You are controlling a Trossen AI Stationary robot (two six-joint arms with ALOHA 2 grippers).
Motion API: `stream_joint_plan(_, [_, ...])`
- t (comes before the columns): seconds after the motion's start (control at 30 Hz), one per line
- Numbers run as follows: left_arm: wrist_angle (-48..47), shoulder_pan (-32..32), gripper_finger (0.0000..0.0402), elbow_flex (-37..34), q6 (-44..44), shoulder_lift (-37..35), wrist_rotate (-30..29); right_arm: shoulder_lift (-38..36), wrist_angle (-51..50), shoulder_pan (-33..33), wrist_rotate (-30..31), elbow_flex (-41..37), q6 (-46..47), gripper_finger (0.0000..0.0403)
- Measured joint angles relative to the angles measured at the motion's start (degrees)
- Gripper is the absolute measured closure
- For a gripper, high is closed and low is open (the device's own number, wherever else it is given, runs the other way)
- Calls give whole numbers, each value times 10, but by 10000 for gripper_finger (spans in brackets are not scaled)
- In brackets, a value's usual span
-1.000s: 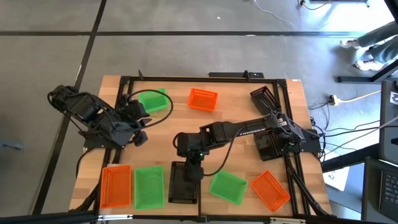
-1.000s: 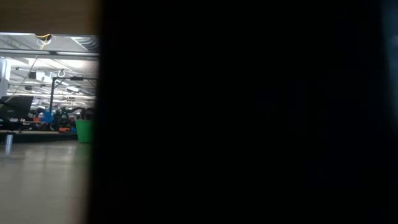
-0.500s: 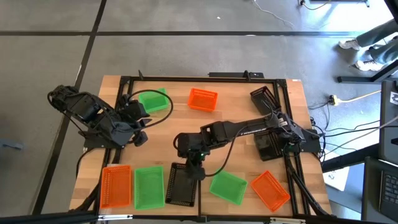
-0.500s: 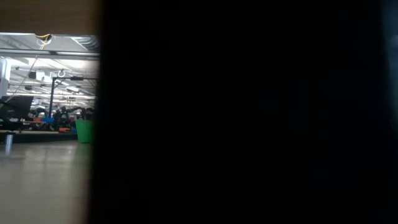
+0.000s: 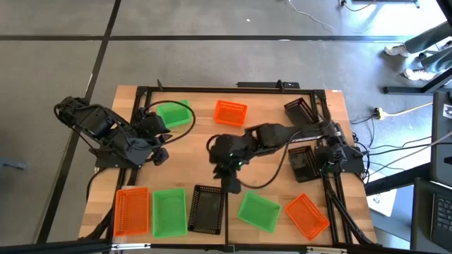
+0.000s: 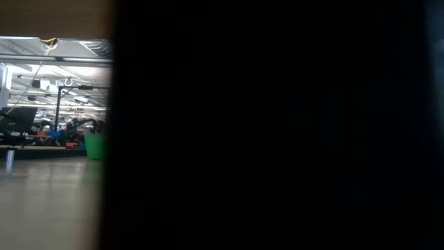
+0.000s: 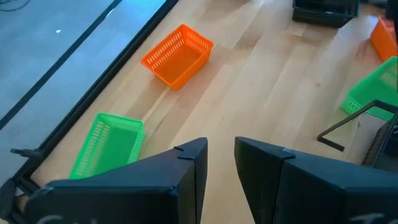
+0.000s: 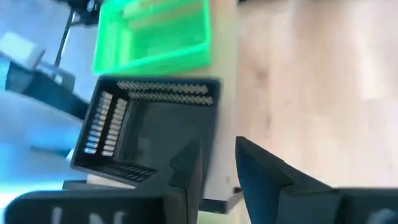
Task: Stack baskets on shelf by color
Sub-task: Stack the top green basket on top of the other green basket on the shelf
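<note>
A black basket lies open side up on the pale shelf board near the table's front edge. It sits in a row beside a green basket and an orange basket. My right gripper hangs open above the black basket's far end, tilted downward, with nothing between its fingers. Over the table's left side, my left gripper waits open and holds nothing. A dark mass fills the low view and hides the table.
A green basket and an orange one lie at the front right. Another green basket and another orange one sit near the far edge. Two black baskets stand at the right, and a black metal frame rims the table.
My right gripper has risen and drawn back toward the far edge, away from the black basket's far end where it stood a second ago. The basket stays flat on the shelf beside the green one.
</note>
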Motion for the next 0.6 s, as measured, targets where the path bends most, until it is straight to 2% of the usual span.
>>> stream_joint_plan(0.23, [0,17,329,0,-36,0,-16,-33,-83,-45,95,0,-15,309])
stream_joint_plan(0.37, [0,35,329,0,-49,0,-16,-30,-150,-85,101,0,-43,309])
stream_joint_plan(0.6, [0,62,329,0,-64,0,-9,-28,-162,-165,99,-54,-116,309])
